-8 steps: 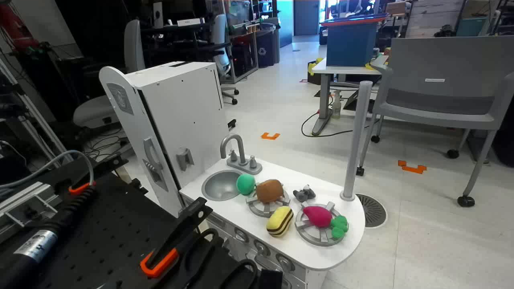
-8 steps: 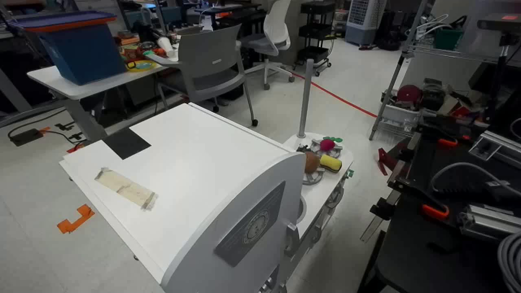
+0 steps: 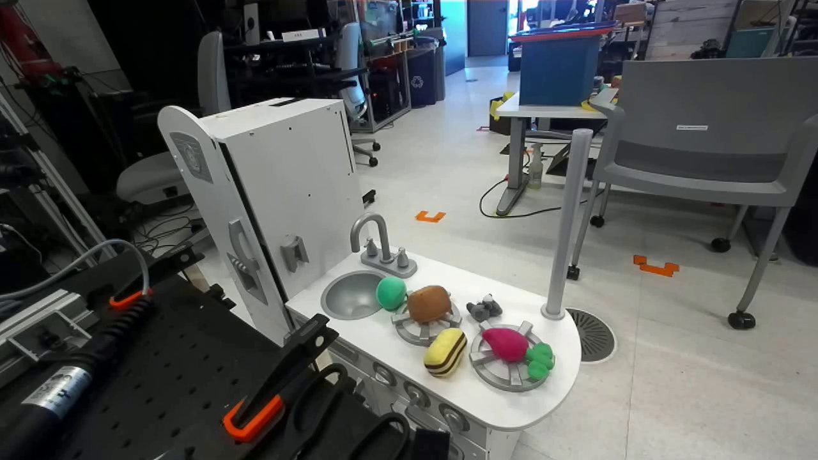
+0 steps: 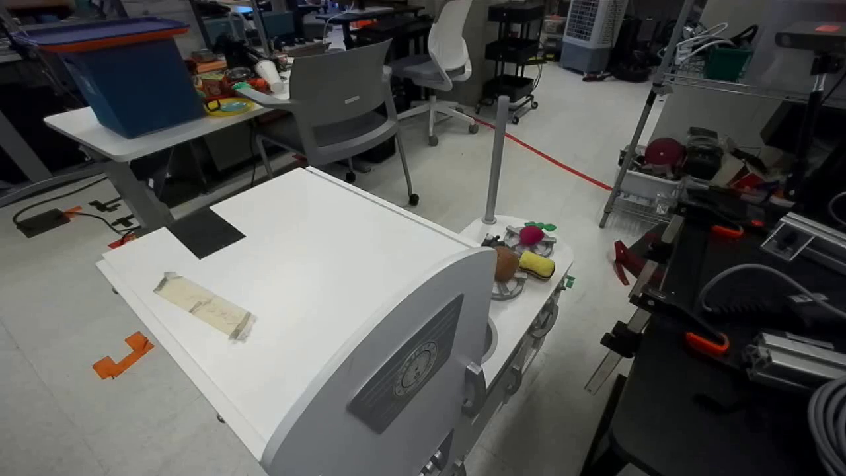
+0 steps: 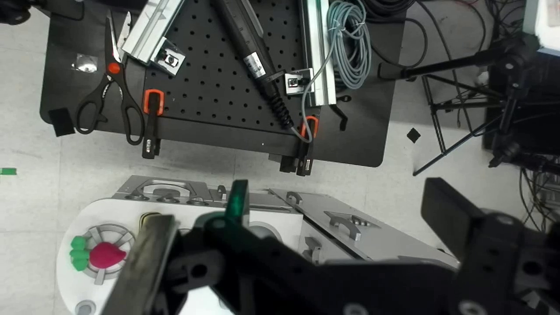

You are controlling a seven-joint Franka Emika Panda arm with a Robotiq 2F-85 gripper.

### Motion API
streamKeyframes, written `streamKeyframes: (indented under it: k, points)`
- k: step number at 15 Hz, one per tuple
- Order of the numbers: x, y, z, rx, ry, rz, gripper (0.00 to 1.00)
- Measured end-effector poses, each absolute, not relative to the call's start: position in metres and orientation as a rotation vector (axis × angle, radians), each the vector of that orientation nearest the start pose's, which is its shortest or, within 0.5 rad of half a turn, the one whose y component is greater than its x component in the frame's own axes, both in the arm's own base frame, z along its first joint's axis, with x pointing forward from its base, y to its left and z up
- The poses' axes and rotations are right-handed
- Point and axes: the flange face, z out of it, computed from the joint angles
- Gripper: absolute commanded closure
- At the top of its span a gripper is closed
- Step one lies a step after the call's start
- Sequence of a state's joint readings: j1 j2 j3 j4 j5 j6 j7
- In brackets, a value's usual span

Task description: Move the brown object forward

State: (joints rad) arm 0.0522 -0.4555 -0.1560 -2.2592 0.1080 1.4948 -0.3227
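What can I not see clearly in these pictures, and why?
Brown object: partly behind white cabinet in an exterior view; in the wrist view, apparently behind the claw.
Small grey item: too small to identify in an exterior view.
Grey chair: cut by right edge in an exterior view.

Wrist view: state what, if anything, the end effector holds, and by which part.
Nothing is held: the end effector is open; the brown object sits on a burner.

Changes since the earlier pictures, both exterior views: none discernible. Brown object point(image 3: 429, 303): displacement, none visible; turn or tilt, none visible. Other toys point(image 3: 445, 352) on the white surface point(image 3: 486, 402): no shift made out. Wrist view: change cannot be told, its only picture being the present one.
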Motion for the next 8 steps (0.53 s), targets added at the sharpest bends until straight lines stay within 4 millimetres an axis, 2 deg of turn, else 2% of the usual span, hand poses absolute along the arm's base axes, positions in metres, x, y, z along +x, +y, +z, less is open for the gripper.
streamKeyframes:
  k: [2, 4, 8]
  points:
    - [0.393, -0.031, 0.502, -2.875, -0.322, 0.392, 0.00]
    - [0.419, -0.026, 0.476, -2.905, -0.283, 0.387, 0.00]
    - [0.482, -0.020, 0.392, -2.983, -0.194, 0.375, 0.00]
